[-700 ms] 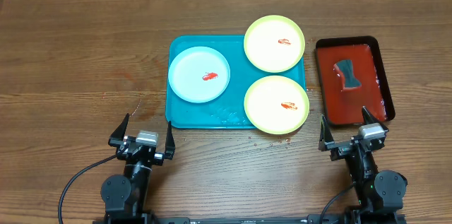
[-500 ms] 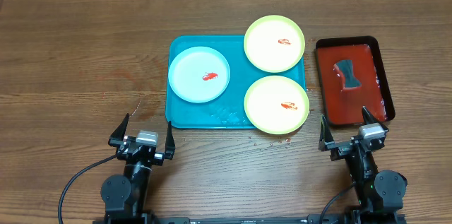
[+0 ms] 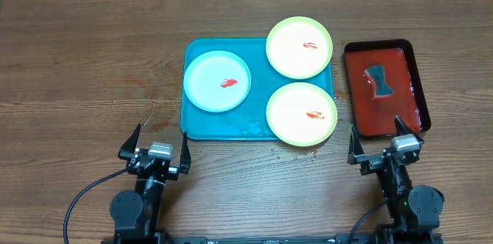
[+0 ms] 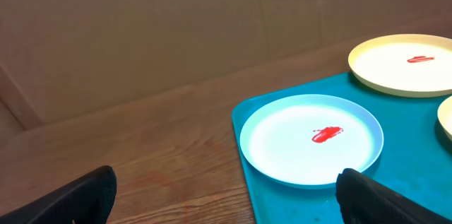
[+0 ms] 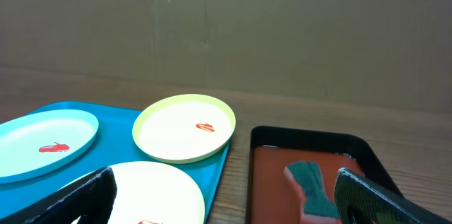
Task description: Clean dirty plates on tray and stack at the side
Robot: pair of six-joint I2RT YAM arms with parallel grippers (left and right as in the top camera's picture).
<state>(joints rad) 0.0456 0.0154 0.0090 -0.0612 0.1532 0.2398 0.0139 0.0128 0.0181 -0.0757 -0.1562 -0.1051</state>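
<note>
Your wood table [image 3: 77, 59] carries two things: teal tray [image 3: 202, 125] at 12 o'clock, red tray [image 3: 377, 117] just beside it at 2 o'clock.

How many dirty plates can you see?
3. The pale blue plate lies on the left of the teal tray. One yellow-green plate sits at the tray's far right corner, the other yellow-green plate at its near right corner, both overhanging the rim. None looks hidden.

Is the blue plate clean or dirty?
Dirty. The pale blue plate lies on the teal tray with a red smear at its centre.
</note>
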